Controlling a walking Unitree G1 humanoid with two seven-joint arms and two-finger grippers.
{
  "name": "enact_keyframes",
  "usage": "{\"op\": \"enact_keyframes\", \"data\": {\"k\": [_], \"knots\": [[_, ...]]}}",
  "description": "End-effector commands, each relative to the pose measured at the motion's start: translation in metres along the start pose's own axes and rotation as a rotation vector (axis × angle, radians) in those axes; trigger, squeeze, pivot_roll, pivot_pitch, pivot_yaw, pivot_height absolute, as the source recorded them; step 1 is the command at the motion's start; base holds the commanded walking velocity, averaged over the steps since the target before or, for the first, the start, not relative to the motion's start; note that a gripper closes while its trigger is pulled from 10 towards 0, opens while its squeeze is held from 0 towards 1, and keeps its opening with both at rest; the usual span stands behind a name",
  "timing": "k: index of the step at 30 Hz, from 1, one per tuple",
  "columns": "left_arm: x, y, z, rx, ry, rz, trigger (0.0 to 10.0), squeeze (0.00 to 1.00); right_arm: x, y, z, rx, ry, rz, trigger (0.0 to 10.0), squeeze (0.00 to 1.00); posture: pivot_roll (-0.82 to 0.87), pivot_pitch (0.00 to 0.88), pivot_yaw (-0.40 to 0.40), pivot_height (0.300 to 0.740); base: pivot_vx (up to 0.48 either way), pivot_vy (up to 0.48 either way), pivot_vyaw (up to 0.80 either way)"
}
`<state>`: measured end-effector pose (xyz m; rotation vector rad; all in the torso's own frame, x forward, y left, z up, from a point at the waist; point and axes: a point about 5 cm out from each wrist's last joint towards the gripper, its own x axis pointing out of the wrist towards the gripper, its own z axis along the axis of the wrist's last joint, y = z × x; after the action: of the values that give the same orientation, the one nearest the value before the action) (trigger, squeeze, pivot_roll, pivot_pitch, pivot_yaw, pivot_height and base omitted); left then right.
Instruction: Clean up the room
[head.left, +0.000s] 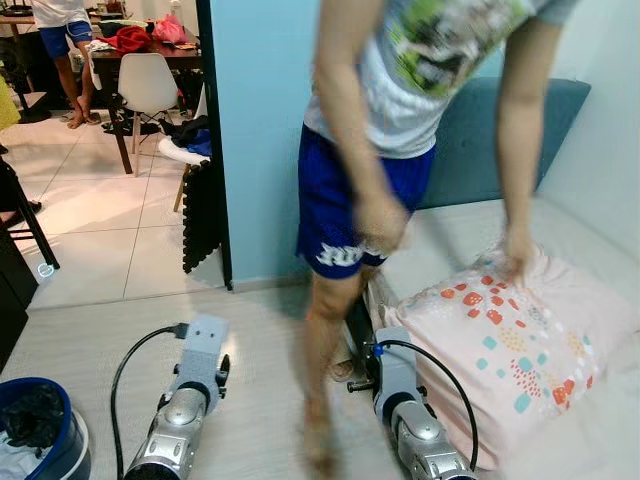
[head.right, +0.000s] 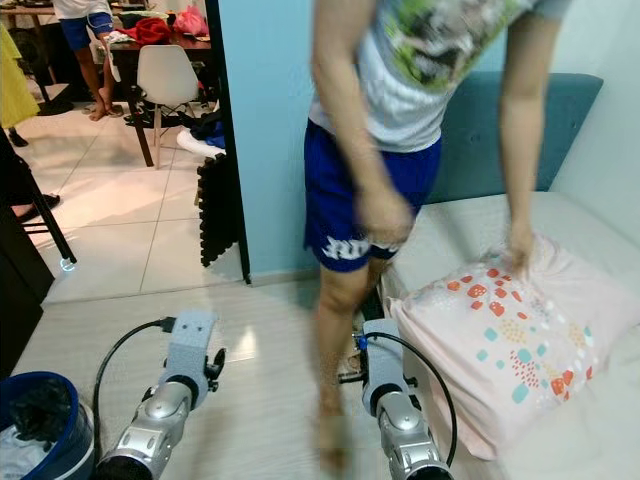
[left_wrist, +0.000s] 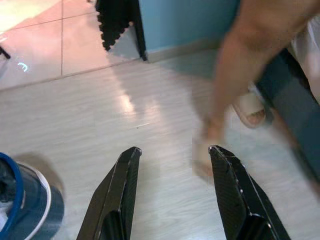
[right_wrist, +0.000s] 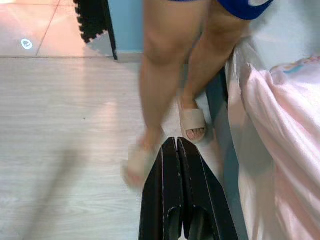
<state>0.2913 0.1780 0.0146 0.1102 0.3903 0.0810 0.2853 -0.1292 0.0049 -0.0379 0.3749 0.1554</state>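
A pink pillow (head.left: 520, 350) with coloured spots lies on the white bed (head.left: 450, 235) at the right. A person (head.left: 370, 180) in blue shorts stands close in front of me, bent over with one hand on the pillow. A blue basket (head.left: 35, 430) with dark clothes in it stands on the floor at my lower left. My left gripper (left_wrist: 175, 148) hangs open over the pale floor, with nothing between its fingers and the basket (left_wrist: 20, 200) off to its side. My right gripper (right_wrist: 176, 140) is shut and empty, pointing at the person's sandalled feet (right_wrist: 192, 122) beside the bed edge.
A black foam mat (head.left: 200, 215) leans against the blue wall's edge. Beyond it lies a tiled room with a white chair (head.left: 148, 85), a table piled with clothes (head.left: 150, 40) and another person (head.left: 60, 40). A black stand leg (head.left: 30, 225) is at the left.
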Motion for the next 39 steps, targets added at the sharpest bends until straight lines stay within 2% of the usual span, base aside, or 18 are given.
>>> {"op": "enact_keyframes", "data": {"k": [1, 4, 8, 11, 14, 18, 19, 25, 30, 33, 39], "knots": [[0.0, 0.003, -0.006, -0.023, 0.039, 0.01, 10.0, 0.0, 0.003, -0.001, 0.012, 0.019, -0.059, -0.023, 10.0, 0.0, 0.02, 0.0, -0.087, 0.74, 0.0, 0.0, 0.0], [0.002, 0.003, -0.01, 0.016, 0.099, 0.037, 10.0, 0.0, 0.003, -0.004, 0.015, 0.044, -0.079, -0.042, 10.0, 0.0, 0.03, 0.0, -0.097, 0.74, 0.0, 0.0, 0.0], [0.003, -0.001, -0.007, 0.046, 0.094, 0.001, 10.0, 0.0, 0.005, -0.006, 0.014, 0.061, -0.038, -0.018, 10.0, 0.0, 0.04, 0.0, -0.115, 0.74, 0.0, 0.0, 0.0], [0.002, -0.002, -0.006, 0.078, 0.062, -0.014, 10.0, 0.0, 0.007, -0.006, 0.013, 0.029, -0.014, -0.008, 10.0, 0.0, 0.04, 0.0, -0.114, 0.74, 0.0, 0.0, 0.0], [0.0, -0.001, -0.008, 0.074, 0.065, -0.013, 10.0, 0.0, 0.007, -0.006, 0.011, 0.03, -0.001, -0.016, 10.0, 0.0, 0.04, 0.0, -0.113, 0.74, 0.0, 0.0, 0.0], [-0.001, 0.001, -0.01, 0.036, 0.065, -0.014, 10.0, 0.0, 0.006, -0.009, 0.006, 0.064, 0.027, -0.055, 10.0, 0.0, 0.04, 0.0, -0.113, 0.74, 0.0, 0.0, -0.8], [-0.001, 0.002, -0.008, 0.01, 0.059, -0.02, 10.0, 0.0, 0.005, -0.011, 0.005, 0.077, 0.031, -0.071, 10.0, 0.0, 0.03, 0.0, -0.112, 0.74, 0.0, 0.0, -0.8], [0.0, 0.002, -0.001, -0.022, 0.022, -0.025, 10.0, 0.0, 0.004, -0.015, 0.003, 0.082, 0.033, -0.09, 10.0, 0.0, 0.03, 0.0, -0.11, 0.74, 0.0, 0.0, -0.8], [0.001, -0.005, 0.007, -0.023, -0.013, -0.066, 10.0, 0.0, 0.004, -0.018, 0.003, 0.082, 0.035, -0.102, 10.0, 0.0, 0.02, 0.0, -0.104, 0.74, 0.0, 0.0, -0.8], [0.001, -0.011, 0.01, 0.011, -0.033, -0.097, 10.0, 0.0, 0.004, -0.019, 0.005, 0.075, 0.03, -0.111, 10.0, 0.0, 0.02, 0.0, -0.107, 0.74, 0.0, 0.0, -0.8], [0.002, -0.008, 0.013, -0.019, -0.059, -0.063, 10.0, 0.0, 0.004, -0.018, 0.006, 0.054, 0.021, -0.125, 10.0, 0.0, 0.02, 0.0, -0.1, 0.74, 0.0, 0.0, -0.8]]}}
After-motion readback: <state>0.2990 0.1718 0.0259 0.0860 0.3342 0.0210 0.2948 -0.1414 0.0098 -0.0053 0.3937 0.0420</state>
